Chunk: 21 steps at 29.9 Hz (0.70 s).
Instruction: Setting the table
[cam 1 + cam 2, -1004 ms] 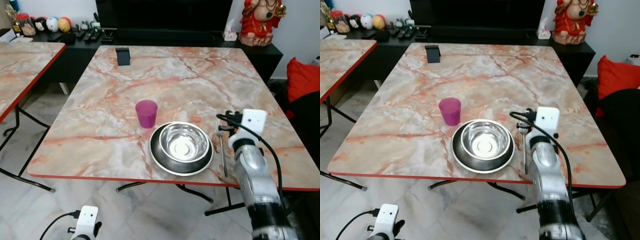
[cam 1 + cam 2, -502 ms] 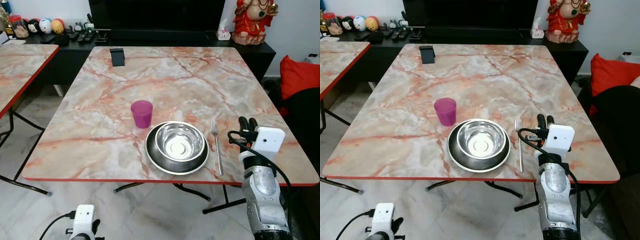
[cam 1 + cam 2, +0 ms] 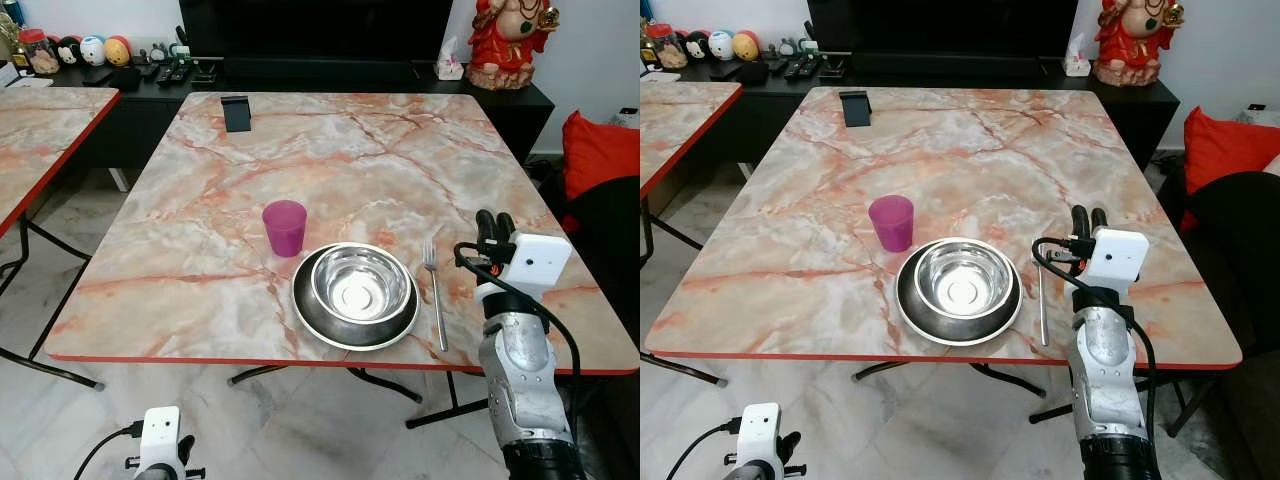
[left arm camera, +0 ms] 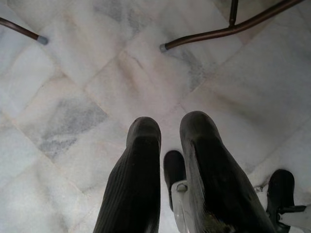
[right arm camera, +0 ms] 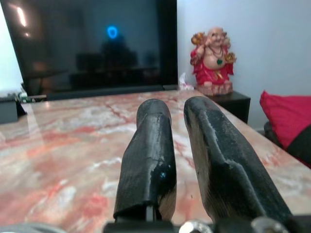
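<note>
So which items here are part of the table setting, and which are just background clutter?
Table setting:
- steel bowl on a dark plate
- purple cup
- fork right of the plate
- right gripper, beside the fork

Lying about:
- black phone stand
- red figurine
- remotes
- toy heads
- red cushion

Bowl (image 3: 363, 283) in plate (image 3: 310, 313), cup (image 3: 285, 227) behind-left, fork (image 3: 435, 291) right, on table (image 3: 340, 160)
</note>
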Motion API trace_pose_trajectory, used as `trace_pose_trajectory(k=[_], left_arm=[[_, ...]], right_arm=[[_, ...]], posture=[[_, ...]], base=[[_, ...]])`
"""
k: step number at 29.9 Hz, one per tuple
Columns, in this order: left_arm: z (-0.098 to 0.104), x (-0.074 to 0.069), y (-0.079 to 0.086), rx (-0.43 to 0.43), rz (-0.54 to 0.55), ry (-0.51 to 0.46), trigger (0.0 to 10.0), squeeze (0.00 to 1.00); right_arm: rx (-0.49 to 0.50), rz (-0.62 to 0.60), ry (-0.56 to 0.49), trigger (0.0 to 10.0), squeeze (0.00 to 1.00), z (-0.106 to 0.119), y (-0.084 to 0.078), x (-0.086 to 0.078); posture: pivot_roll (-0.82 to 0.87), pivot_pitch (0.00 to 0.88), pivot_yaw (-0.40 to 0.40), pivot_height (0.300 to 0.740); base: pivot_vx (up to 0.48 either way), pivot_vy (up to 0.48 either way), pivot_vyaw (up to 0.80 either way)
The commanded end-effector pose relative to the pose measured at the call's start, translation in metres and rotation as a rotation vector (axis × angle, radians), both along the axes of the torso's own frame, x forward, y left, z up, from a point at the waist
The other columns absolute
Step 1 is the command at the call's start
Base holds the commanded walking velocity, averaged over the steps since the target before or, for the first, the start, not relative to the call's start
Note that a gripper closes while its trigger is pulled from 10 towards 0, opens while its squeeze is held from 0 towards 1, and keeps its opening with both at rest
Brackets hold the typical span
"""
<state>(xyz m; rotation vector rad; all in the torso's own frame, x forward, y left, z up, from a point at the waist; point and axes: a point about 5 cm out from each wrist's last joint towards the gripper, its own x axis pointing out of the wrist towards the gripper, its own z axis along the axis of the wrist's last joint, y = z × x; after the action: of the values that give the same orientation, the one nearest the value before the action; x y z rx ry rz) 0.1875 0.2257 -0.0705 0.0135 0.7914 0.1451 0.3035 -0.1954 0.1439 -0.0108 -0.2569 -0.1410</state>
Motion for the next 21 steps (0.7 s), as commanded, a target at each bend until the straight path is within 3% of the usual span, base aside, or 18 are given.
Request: trace_pose_trajectory(k=[1,12,21], left_arm=[[-0.003,-0.003,-0.001,-0.004,-0.007,0.029,10.0,0.00],[0.000,0.004,-0.002,-0.010,0.006,0.009,10.0,0.00],[-0.003,-0.001,-0.004,-0.011,0.004,0.029,10.0,0.00]], right_arm=[[0.021,-0.018,-0.028,10.0,0.00,0.005,-0.004,0.003],[0.032,0.006,-0.021,10.0,0.00,0.004,0.004,0.011],[0.025,0.016,-0.027,10.0,0.00,0.004,0.004,0.014]], posture=[[-0.12,0.000,-0.006,0.740],[-0.09,0.000,-0.018,0.740],[-0.09,0.000,-0.016,0.740]], base=[[0.000,0.386,0.00],[0.000,0.386,0.00],[0.000,-0.043,0.00]])
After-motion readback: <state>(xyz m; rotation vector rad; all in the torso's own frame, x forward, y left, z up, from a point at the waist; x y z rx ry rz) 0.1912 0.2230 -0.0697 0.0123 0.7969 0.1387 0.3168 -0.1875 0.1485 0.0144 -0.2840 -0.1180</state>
